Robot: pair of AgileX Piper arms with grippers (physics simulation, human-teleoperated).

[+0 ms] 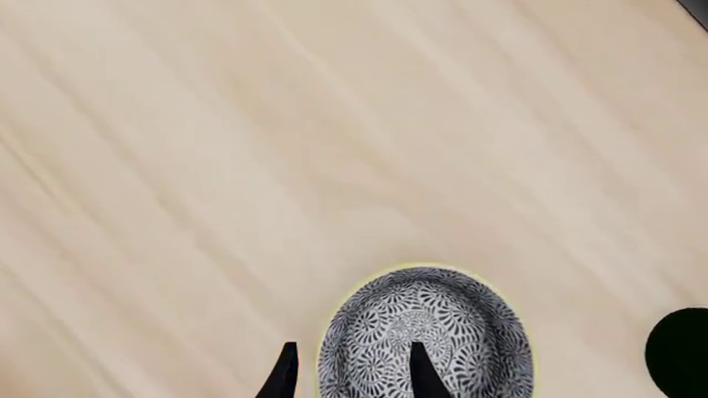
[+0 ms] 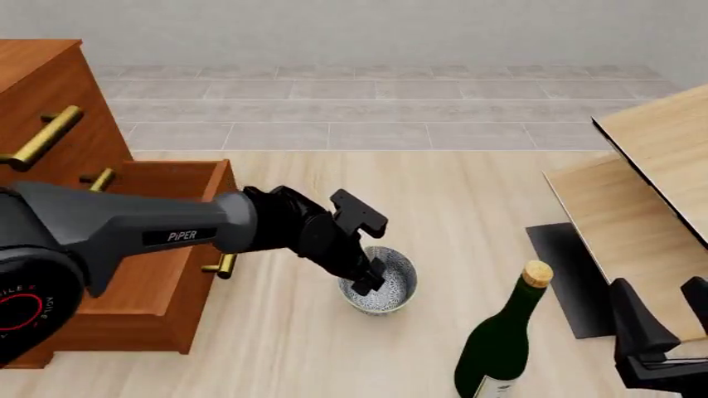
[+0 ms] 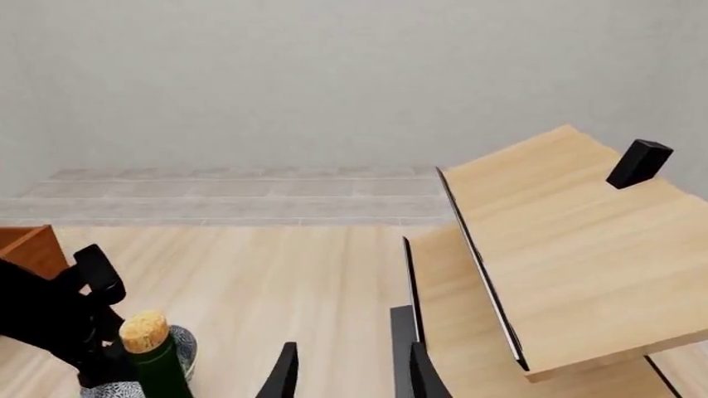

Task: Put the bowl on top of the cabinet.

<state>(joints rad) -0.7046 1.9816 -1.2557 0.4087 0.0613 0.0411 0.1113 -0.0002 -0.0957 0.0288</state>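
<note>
My left tool [image 2: 373, 278] is down at the bowl [image 2: 390, 286], which sits on the pale wooden desk [image 2: 465, 207] just in front of the cabinet [image 2: 133, 240] and a little behind the green corked bottle [image 2: 498, 348]. In the left wrist view the two dark fingers straddle the near rim: one fingertip [image 1: 426, 373] stands inside the patterned hollow, the other outside the wall, with the rim between them. The fingers stand apart, and I cannot tell whether they have yet pinched the thin wall. Taking the bowl by its rim makes sense, I judge, because the body is too wide for my fingers to span. The cabinet stands tall at the left with one drawer pulled out toward the bowl, so the lift will have to clear that drawer front and the brass handles [image 2: 45, 137] before reaching the top. My right tool [image 2: 664, 332] waits low at the near right corner, fingers parted and holding nothing, well apart from the bowl and beside the slanted light-wood boards [image 2: 642, 215], keeping out of the left arm's way.
</note>
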